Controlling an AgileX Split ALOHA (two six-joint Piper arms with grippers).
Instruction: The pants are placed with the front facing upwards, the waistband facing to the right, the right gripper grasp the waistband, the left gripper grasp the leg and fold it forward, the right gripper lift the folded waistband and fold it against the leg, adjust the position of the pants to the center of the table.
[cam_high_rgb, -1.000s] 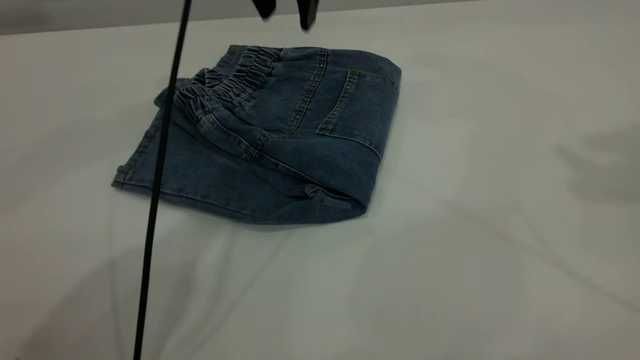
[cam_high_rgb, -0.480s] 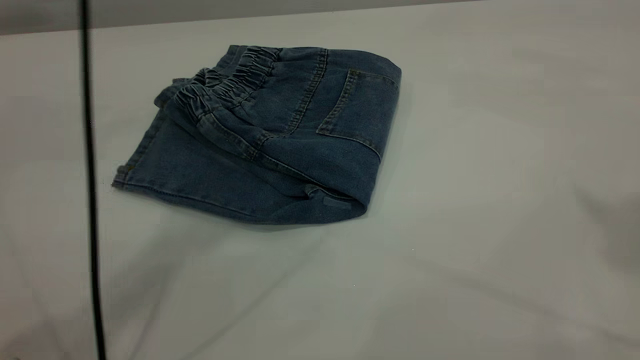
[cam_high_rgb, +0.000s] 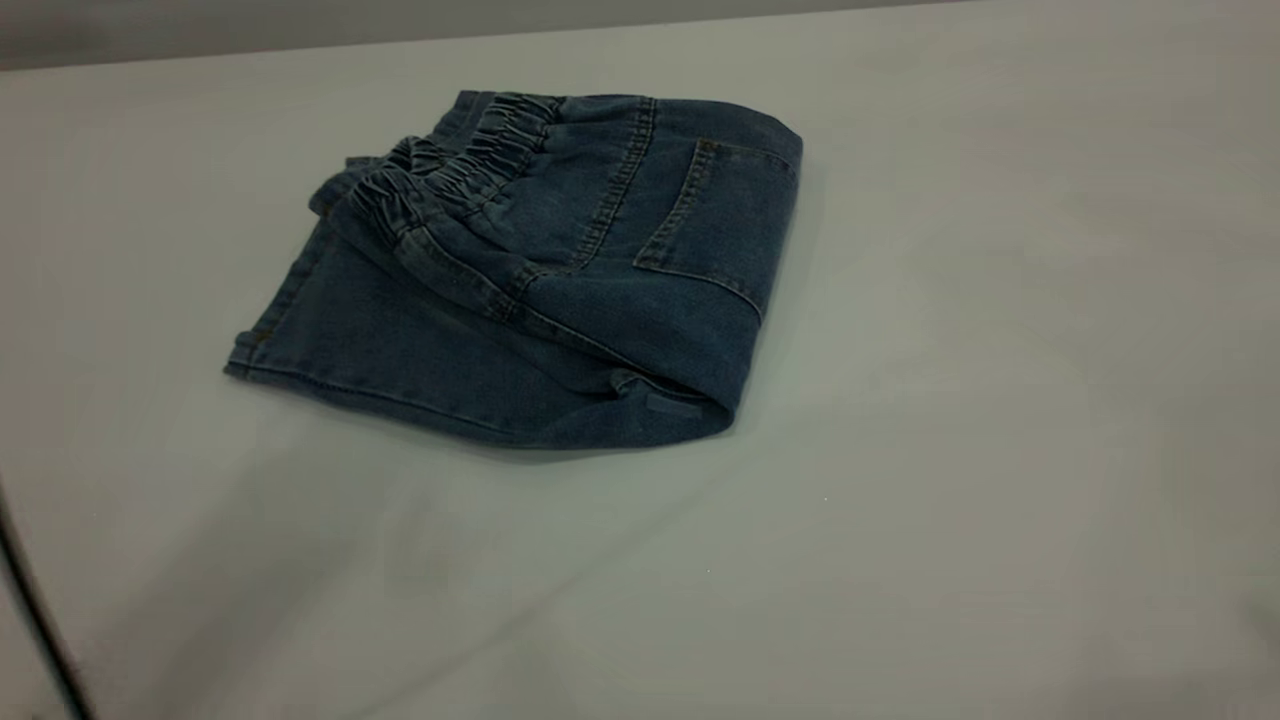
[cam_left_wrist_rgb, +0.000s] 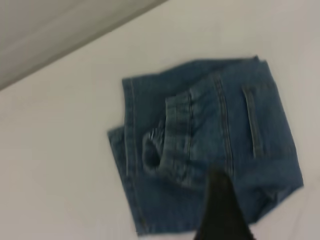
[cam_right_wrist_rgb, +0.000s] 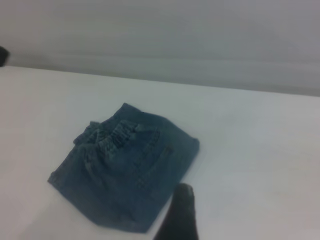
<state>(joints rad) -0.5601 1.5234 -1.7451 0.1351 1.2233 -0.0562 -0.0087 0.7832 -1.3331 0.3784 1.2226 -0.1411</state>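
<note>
1. A black cable (cam_high_rgb: 40, 620) is seen at the table's (cam_high_rgb: 1000, 400) near-left corner.
2. The pants (cam_high_rgb: 520, 290) are laid folded left of centre toward the far edge, waistband (cam_high_rgb: 450, 175) gathered on top, back pocket (cam_high_rgb: 715, 215) upward.
3. Bare tabletop is left around every denim edge, widest at the right.
4. Of the left gripper (cam_left_wrist_rgb: 223, 210) and the right gripper (cam_right_wrist_rgb: 179, 215), one dark jaw each is seen, clear of the denim; spread cannot be told.

My work surface is a plain pale grey table (cam_high_rgb: 950, 420), evenly lit, with soft diffuse shadows across its near part. Beyond its far edge I see a bare grey wall (cam_right_wrist_rgb: 200, 40).
</note>
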